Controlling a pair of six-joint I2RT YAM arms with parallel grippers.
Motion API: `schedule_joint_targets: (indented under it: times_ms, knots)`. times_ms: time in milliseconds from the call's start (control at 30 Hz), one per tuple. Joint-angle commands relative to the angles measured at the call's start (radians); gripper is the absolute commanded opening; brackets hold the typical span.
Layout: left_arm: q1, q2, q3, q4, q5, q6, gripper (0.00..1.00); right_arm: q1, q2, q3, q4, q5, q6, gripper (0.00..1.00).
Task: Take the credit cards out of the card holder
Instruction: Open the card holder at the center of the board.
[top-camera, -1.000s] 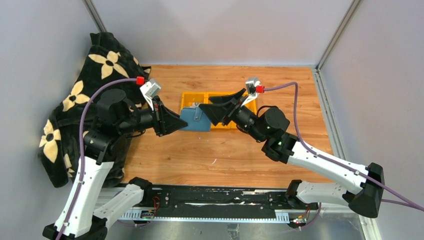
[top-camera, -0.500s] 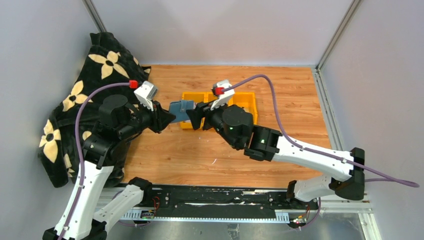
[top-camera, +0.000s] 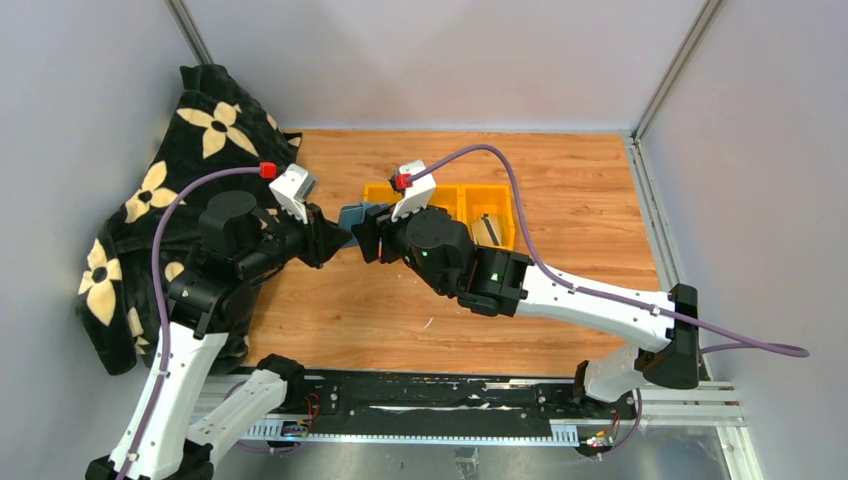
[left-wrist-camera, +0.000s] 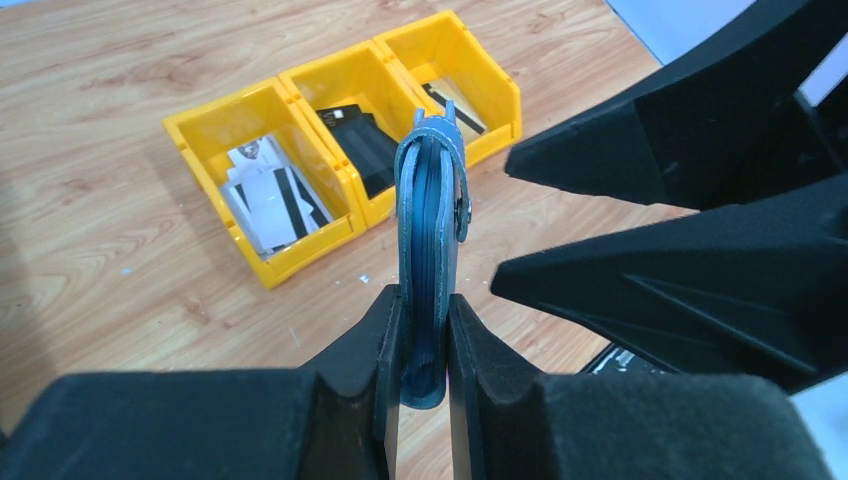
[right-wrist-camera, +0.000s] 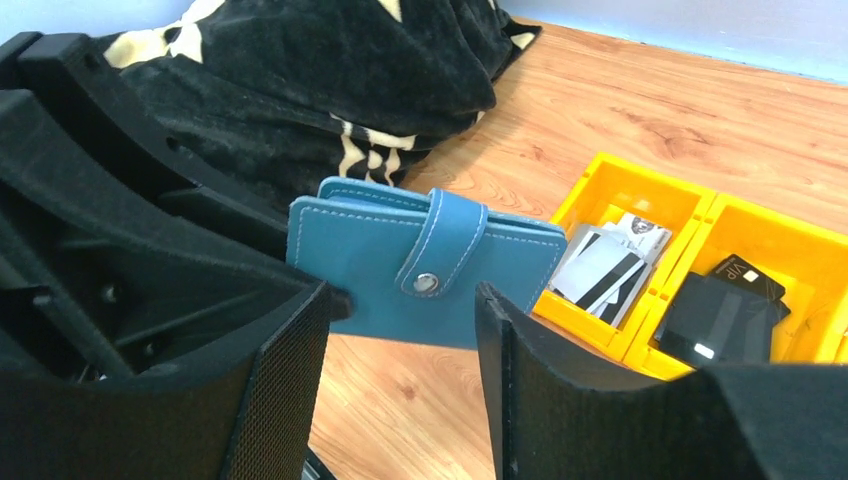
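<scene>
The card holder (top-camera: 352, 216) is teal-blue, closed, its strap snapped shut. My left gripper (top-camera: 335, 238) is shut on its spine end and holds it in the air, edge-on in the left wrist view (left-wrist-camera: 430, 220). My right gripper (top-camera: 366, 235) is open and empty, facing the holder's snap side (right-wrist-camera: 420, 265); its two fingers stand on either side of the strap near the lower edge. No cards inside the holder show. Silvery striped credit cards (right-wrist-camera: 603, 268) and dark cards (right-wrist-camera: 722, 315) lie in the yellow bins.
Three joined yellow bins (top-camera: 500, 192) sit on the wooden table behind the grippers, also seen in the left wrist view (left-wrist-camera: 205, 112). A black blanket with cream flowers (top-camera: 180, 170) is heaped at the left wall. Grey walls enclose the table.
My right gripper swung left from over the bins to right in front of the holder. My left gripper drew the holder a little left and back.
</scene>
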Motion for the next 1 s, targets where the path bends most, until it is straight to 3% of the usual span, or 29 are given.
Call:
schedule_joint_targets:
  times_ms: [0,400,733,967]
  knots:
    - [-0.003,-0.004,0.025,0.044,0.068,-0.033,0.0,0.011,0.031,0.039,-0.01,0.076,0.014,0.56]
    - [-0.003,0.017,0.044,0.054,0.2,-0.099,0.0,0.011,0.099,0.08,-0.012,0.219,0.008,0.38]
    - [-0.003,-0.005,0.051,0.059,0.115,-0.089,0.0,0.013,0.118,0.085,-0.074,0.346,-0.011,0.04]
    - [-0.003,-0.008,0.057,0.054,0.115,-0.084,0.0,0.012,0.104,0.064,-0.068,0.386,-0.03,0.0]
